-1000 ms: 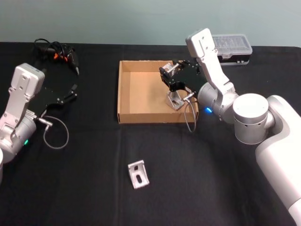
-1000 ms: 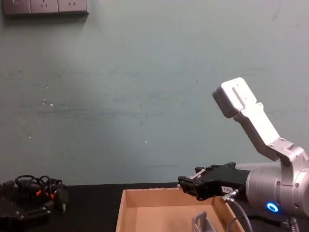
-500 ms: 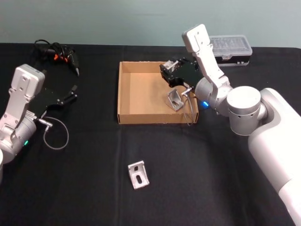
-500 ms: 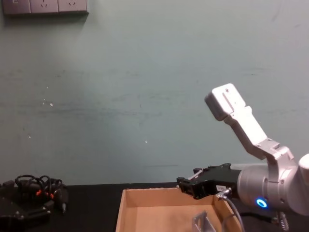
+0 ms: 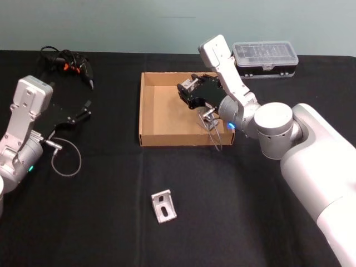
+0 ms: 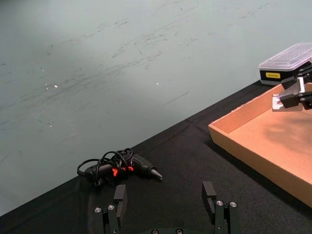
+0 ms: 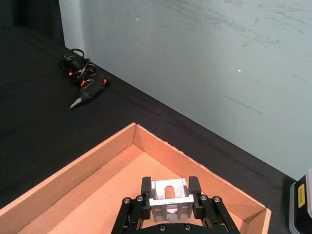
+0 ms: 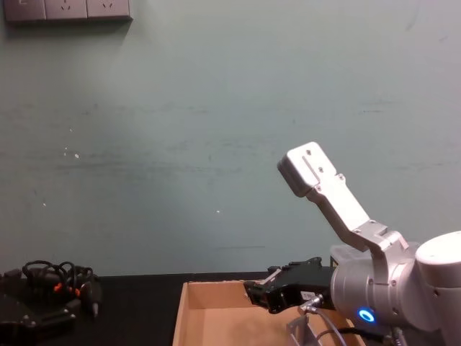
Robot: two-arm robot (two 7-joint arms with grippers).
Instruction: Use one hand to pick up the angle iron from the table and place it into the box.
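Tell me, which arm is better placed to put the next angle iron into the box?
Right. The right gripper holds an angle iron above the box; the left gripper hangs open, far to the box's left.

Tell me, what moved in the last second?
The right gripper, fingers shut on an angle iron, swung left over the box. Nothing was let go. A second iron in the box, a third iron on the table and the left gripper stayed put.
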